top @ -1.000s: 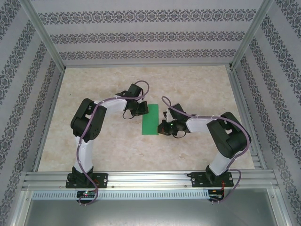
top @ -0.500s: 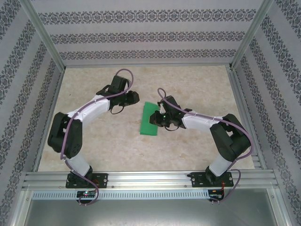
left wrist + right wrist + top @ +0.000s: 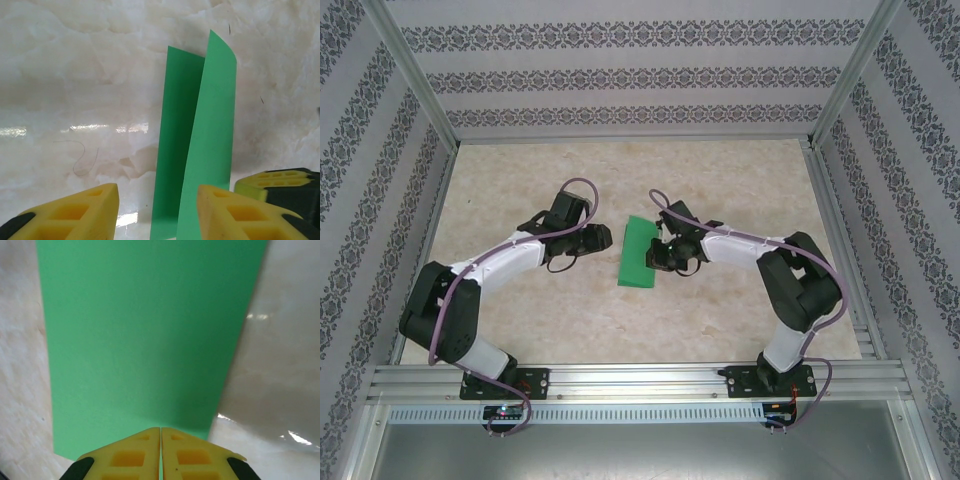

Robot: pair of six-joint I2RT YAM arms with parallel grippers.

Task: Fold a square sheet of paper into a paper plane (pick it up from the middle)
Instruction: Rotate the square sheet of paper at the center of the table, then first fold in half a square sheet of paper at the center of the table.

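The square sheet of paper point(image 3: 640, 252), bright green and folded into a long strip, lies mid-table. In the left wrist view its upper flap point(image 3: 212, 115) stands raised above the lower layer point(image 3: 177, 125). My right gripper point(image 3: 659, 254) is at the strip's right edge. Its yellow fingers point(image 3: 160, 429) are pressed together with a sliver of green between them, and the paper point(image 3: 145, 340) spreads out ahead. My left gripper point(image 3: 602, 238) sits just left of the strip, open point(image 3: 157, 192), with the paper's near end between its fingertips and untouched.
Pale marbled tabletop point(image 3: 540, 300) surrounds the paper. Aluminium frame rails point(image 3: 620, 380) run along the near edge and sides, with patterned walls behind. The right gripper's finger point(image 3: 272, 180) shows at the lower right of the left wrist view.
My left gripper has opened and drawn back off the paper's left edge as its elbow swung out left. My right gripper has moved farther along the right edge, staying shut.
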